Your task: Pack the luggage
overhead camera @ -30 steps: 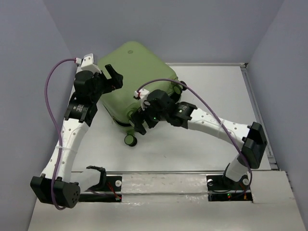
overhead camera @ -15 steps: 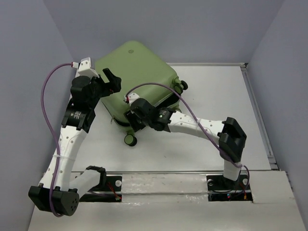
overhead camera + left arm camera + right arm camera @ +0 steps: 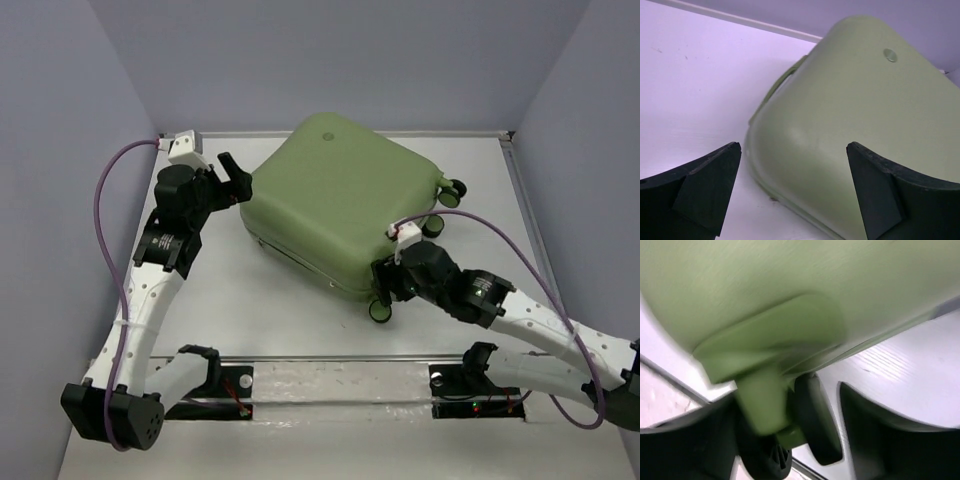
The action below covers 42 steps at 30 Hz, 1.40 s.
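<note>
A closed light-green suitcase (image 3: pixel 345 205) lies flat on the table (image 3: pixel 480 190), its round emblem (image 3: pixel 890 55) unreadable; the left gripper (image 3: pixel 238 180) gapes, released, beside one corner, while the right gripper (image 3: pixel 385 288), fingers spread, straddles a caster wheel (image 3: pixel 812 425).

Centre frame, luggage (image 3: pixel 345 205): plain light-green shell, unpatterned; emblem (image 3: pixel 890 55) same green. Lower centre, caster wheel (image 3: pixel 380 310): black tyre, green hub, apparently likewise in the blurred wrist view. Upper right, table (image 3: pixel 490 190): white. Upper left, cable (image 3: pixel 100 195): purple. Lower wrist view, left gripper (image 3: pixel 792 150): black fingers (image 3: pixel 705 190).
</note>
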Each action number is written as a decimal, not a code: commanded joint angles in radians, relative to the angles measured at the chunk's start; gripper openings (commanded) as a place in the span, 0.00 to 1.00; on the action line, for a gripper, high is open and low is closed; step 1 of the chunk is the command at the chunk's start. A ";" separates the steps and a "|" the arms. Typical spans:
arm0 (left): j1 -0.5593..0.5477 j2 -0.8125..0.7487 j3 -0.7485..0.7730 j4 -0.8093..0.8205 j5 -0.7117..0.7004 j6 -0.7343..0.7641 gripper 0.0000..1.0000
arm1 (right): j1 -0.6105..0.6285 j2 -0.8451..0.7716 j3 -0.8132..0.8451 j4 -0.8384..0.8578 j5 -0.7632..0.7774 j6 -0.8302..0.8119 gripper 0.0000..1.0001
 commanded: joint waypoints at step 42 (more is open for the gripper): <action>0.023 0.833 0.018 0.523 0.279 -0.407 0.99 | -0.857 0.516 0.204 0.451 -0.372 0.314 0.07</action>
